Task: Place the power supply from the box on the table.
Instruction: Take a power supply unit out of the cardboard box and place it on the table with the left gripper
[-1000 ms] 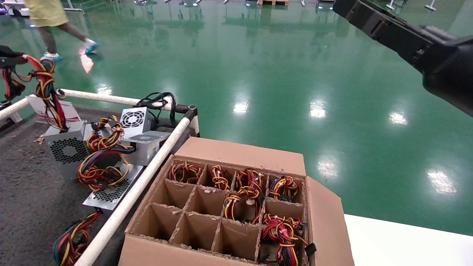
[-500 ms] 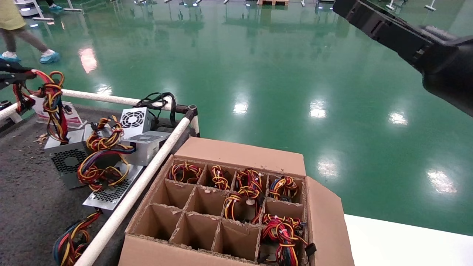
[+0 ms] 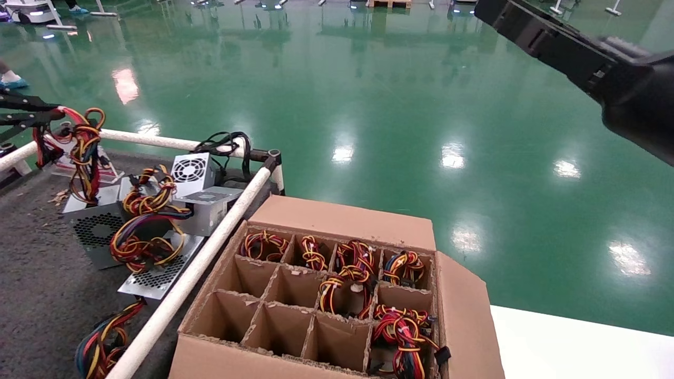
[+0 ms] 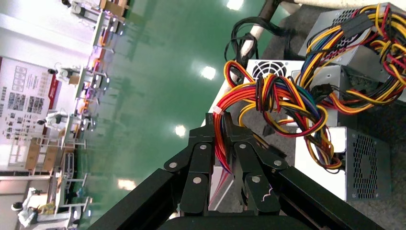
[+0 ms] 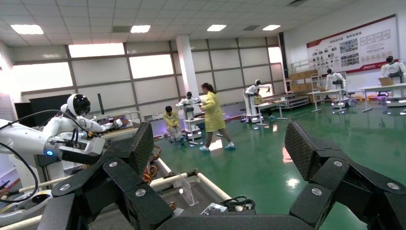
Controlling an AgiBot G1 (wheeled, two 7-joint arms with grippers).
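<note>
Two claws were in play, and only the left claw (image 4: 224,125) was busy: its fingers (image 4: 201,158) were clenched on the wires (image 4: 225,100), the red strands pinched right between the tips. From that grip the bundle looped away from the claw and dropped to the supply (image 3: 95,223), the grey unit with the honeycomb vent, which sat on the dark worktop (image 3: 37,295) below the claw. In the head view that claw (image 3: 50,113) hovered at the far left edge, above the white rail (image 3: 158,141), wires (image 3: 84,152) dangling beneath it.

Just beside the supply, on the side away from the claw, lay more units: one with a white ring grille (image 3: 192,169), a flat grey one (image 3: 208,208), and a perforated one (image 3: 160,271) nearer the rail. Past that rail stood the box (image 3: 342,218), well apart from the left claw, its divider cells partly filled with coiled wires, most of the near ones bare.

Up high on the right, the right claw (image 5: 220,158) hung over the green floor (image 3: 368,105), fingers spread wide and gripping nothing, far from box and worktop alike.
</note>
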